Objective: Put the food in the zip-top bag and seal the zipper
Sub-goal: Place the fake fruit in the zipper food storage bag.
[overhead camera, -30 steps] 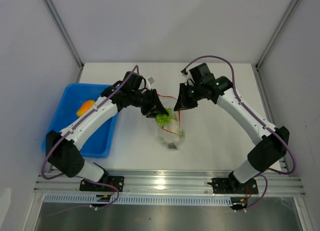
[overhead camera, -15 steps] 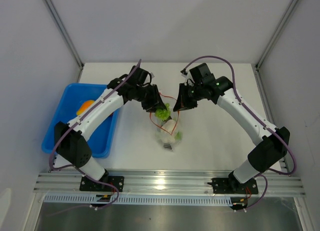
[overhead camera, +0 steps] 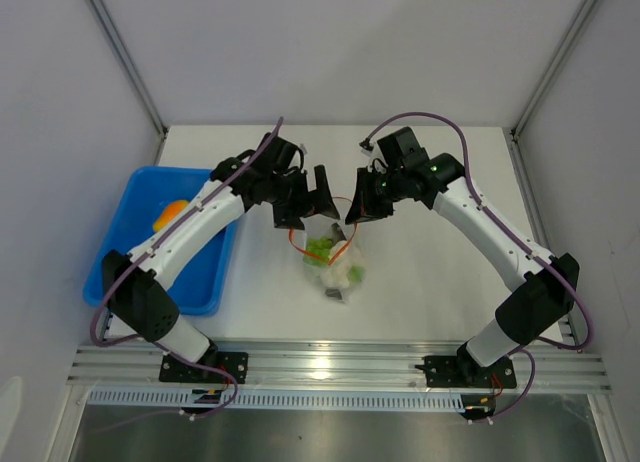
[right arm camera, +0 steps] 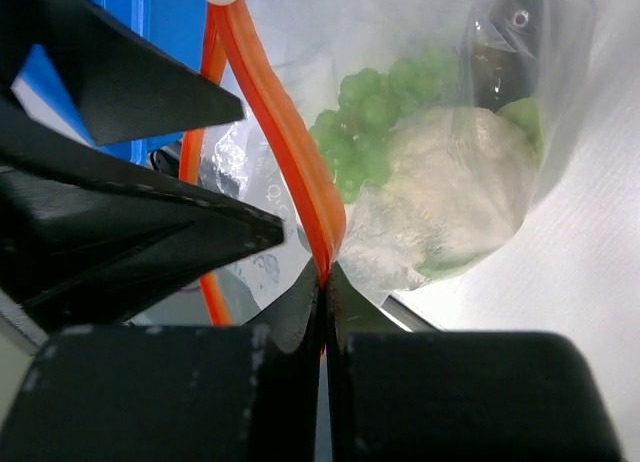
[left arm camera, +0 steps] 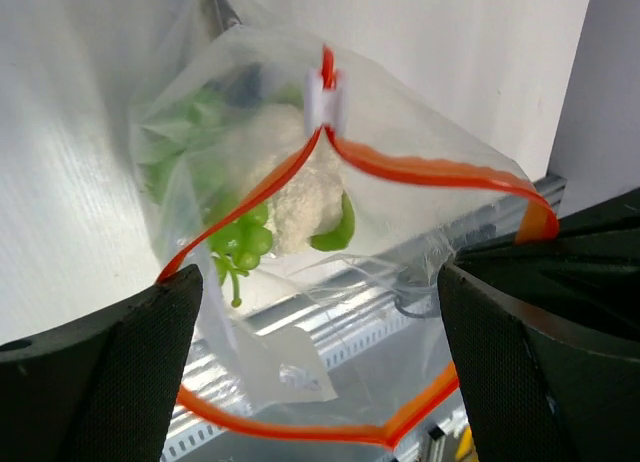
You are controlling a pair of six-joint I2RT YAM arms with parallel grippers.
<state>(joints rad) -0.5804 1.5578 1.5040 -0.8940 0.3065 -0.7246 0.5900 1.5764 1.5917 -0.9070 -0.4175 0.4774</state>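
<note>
The clear zip-top bag (overhead camera: 336, 269) hangs open between the arms, and its orange-red zipper (left arm camera: 430, 172) forms a wide loop with a white slider (left arm camera: 325, 92). Inside lie a white cauliflower piece (left arm camera: 295, 187) and a bunch of green grapes. My left gripper (overhead camera: 307, 214) stands wide open over the bag's mouth, one finger on each side of it, holding nothing. My right gripper (right arm camera: 325, 277) is shut on the zipper strip at the bag's right rim and holds the mouth up. A yellow-orange fruit (overhead camera: 171, 214) lies in the blue tray.
The blue tray (overhead camera: 200, 282) sits at the left of the white table, under the left arm. Grey walls with metal rails close in the sides. An aluminium rail (overhead camera: 330, 360) carrying the arm bases runs along the near edge.
My left gripper has opened wide above the bag's mouth. The green piece it held has dropped into the bag. The right gripper has kept its hold on the zipper.
</note>
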